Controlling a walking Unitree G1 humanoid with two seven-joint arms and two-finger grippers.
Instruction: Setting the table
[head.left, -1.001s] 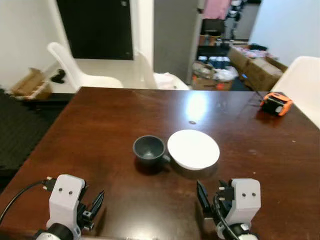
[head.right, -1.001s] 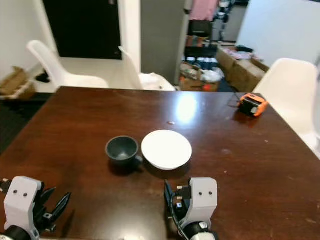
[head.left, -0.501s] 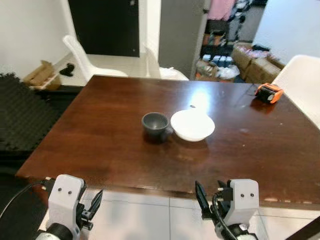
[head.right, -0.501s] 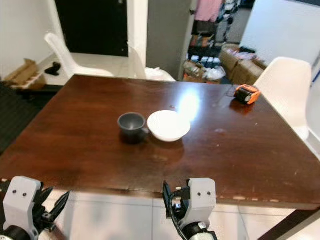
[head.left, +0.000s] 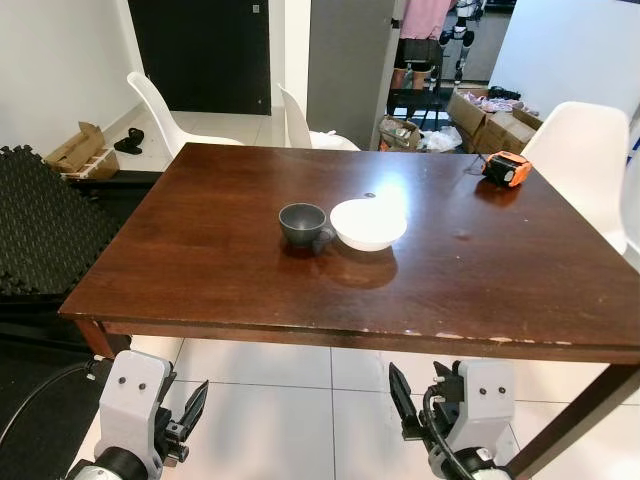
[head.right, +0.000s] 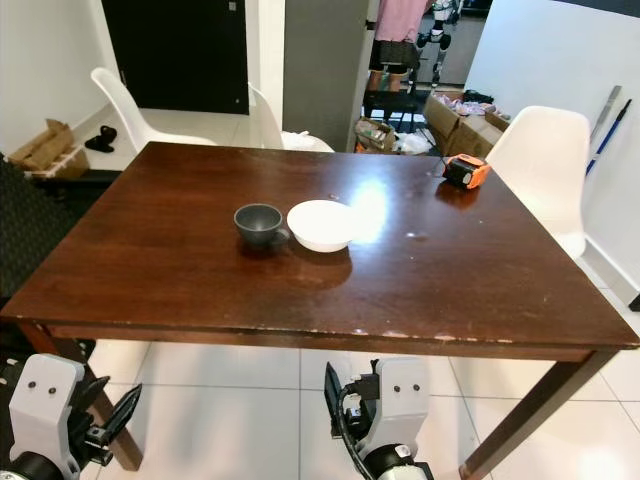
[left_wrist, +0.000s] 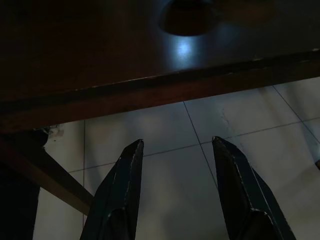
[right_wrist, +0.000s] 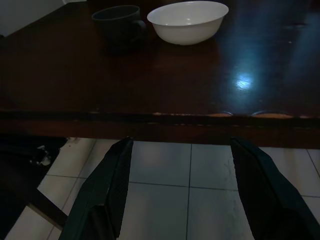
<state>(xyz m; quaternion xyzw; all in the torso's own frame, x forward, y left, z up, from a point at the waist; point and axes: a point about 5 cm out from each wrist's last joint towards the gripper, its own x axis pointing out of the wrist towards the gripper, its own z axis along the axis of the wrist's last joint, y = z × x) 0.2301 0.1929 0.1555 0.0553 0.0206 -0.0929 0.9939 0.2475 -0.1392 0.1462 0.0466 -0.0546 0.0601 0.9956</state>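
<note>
We see a dark brown tabletop (head.left: 200, 250) carrying a dark grey cup (head.left: 303, 223) and a white bowl (head.left: 368, 223), with an orange and black tape measure (head.left: 506, 168) near its far corner. White chairs (head.left: 583, 160) stand around it on a floor (head.left: 290, 420) of white tiles, beside a black foam mat (head.left: 40, 235).

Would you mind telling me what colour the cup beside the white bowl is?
The cup is dark grey, clearest in the right eye view.
</note>
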